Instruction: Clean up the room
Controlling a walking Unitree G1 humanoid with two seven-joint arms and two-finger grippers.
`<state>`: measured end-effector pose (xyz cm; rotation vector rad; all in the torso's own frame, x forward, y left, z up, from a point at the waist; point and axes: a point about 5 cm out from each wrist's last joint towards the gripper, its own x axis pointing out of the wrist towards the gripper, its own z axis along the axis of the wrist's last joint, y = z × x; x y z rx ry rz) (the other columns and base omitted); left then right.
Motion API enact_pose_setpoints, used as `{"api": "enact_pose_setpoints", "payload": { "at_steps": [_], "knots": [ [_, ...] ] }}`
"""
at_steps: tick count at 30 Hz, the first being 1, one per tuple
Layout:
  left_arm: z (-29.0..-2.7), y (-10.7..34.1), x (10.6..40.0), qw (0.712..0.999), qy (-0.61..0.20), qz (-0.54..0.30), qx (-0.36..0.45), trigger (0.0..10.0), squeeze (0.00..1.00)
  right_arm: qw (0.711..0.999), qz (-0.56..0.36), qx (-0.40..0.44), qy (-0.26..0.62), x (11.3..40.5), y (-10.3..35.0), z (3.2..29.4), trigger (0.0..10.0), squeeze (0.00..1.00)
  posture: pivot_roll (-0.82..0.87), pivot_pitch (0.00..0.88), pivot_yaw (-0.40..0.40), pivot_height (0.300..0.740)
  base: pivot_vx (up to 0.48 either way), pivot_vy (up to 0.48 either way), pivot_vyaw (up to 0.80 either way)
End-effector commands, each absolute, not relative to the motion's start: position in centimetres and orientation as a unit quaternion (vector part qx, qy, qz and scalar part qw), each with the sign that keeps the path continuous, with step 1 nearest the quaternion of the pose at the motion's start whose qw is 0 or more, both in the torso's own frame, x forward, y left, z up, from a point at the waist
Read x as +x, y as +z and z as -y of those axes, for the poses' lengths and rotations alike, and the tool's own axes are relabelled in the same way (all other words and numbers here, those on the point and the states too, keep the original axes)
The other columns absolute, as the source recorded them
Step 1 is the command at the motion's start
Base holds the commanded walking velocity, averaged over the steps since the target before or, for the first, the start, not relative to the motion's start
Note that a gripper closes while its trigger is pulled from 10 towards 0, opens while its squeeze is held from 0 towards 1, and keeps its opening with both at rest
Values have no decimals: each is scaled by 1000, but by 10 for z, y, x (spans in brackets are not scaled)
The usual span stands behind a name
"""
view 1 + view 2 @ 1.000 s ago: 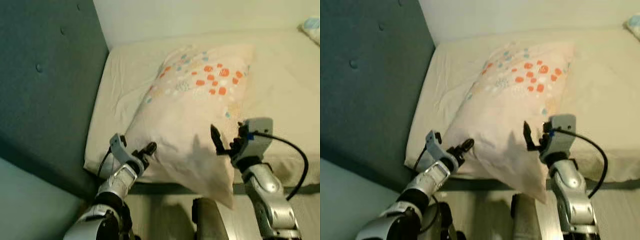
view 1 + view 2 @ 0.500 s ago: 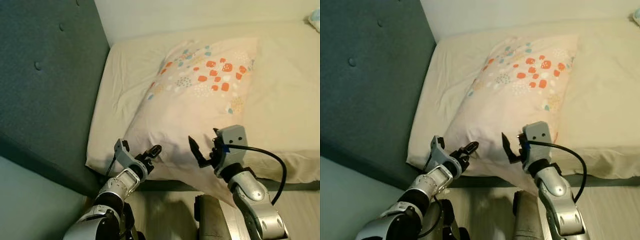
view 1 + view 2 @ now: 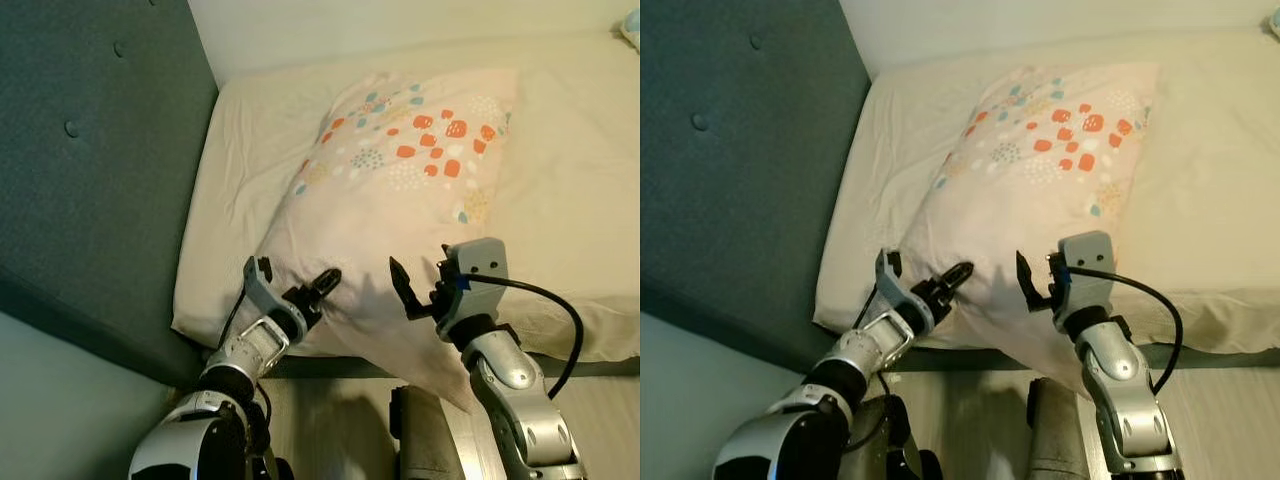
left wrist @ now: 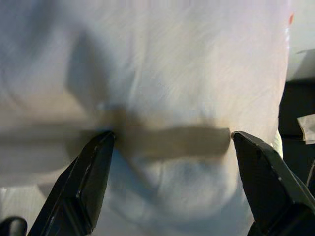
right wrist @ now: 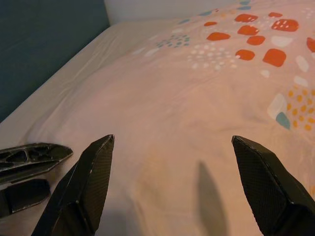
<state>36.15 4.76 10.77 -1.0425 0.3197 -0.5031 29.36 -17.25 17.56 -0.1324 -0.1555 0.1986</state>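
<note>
Two pincers of mine are hanging over the near edge of the bed (image 3: 250, 130), both with their black fingers spread apart and gripping nothing. The pillow (image 3: 400, 210) is lying on the bed, running at a slant from the middle of the mattress down to the near edge, where its lower corner is drooping over the side. Its far end is carrying a print of orange, teal and yellow blotches, while the end nearest me is plain pale pink.

I am holding my left pincer (image 3: 320, 288) at the pillow's near left side, close to the bed's near left corner, with its tips just at the fabric; through the left wrist view the pale cloth (image 4: 162, 98) is spreading between the two fingers (image 4: 88, 177) with a shadowed crease running across it, though I cannot tell whether the tips are touching it. I am holding my right pincer (image 3: 408, 292) above the pillow's near end, a little to the right of the other one; its wrist camera is looking along the pillow (image 5: 197, 113) toward the printed patch, and the tip of the left pincer (image 5: 29, 157) is showing at the side of that view.

A dark teal padded headboard (image 3: 90, 170) is standing along the left edge of the bed.
</note>
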Motion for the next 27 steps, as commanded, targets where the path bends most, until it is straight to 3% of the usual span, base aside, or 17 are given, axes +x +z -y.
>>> {"api": "enact_pose_setpoints", "payload": {
  "at_steps": [1, 6, 13, 14, 16, 17, 27],
  "knots": [
    [26, 113, 338, 776, -290, -187, -528, 10000, 94, 992, 53, -65, 94, 293, 166, 174, 10000, 0, -234, 373, 166, 598, 0, 0, 0],
    [32, 113, 335, 793, -314, -197, -483, 10000, 94, 992, 48, -71, 89, 297, 167, 178, 10000, 0, -228, 374, 163, 598, 0, 0, 0],
    [43, 112, 328, 781, -334, -205, -487, 10000, 82, 993, 45, -70, 86, 296, 165, 177, 10000, 0, -233, 373, 164, 598, 0, 0, 0],
    [47, 114, 326, 778, -346, -204, -484, 9216, 86, 993, 44, -70, 86, 295, 165, 177, 10000, 0, -233, 371, 166, 598, 0, 0, 0],
    [49, 115, 325, 775, -353, -204, -482, 9216, 86, 993, 44, -70, 85, 295, 164, 177, 10000, 0, -233, 371, 166, 598, 0, 0, 0],
    [51, 115, 325, 774, -357, -204, -482, 0, 94, 993, 43, -70, 83, 295, 164, 178, 10000, 0, -233, 372, 168, 598, 0, 0, 0],
    [50, 116, 325, 775, -354, -201, -484, 0, 86, 993, 43, -72, 77, 296, 164, 179, 10000, 0, -232, 371, 170, 598, 0, 0, 0]
  ]
}}
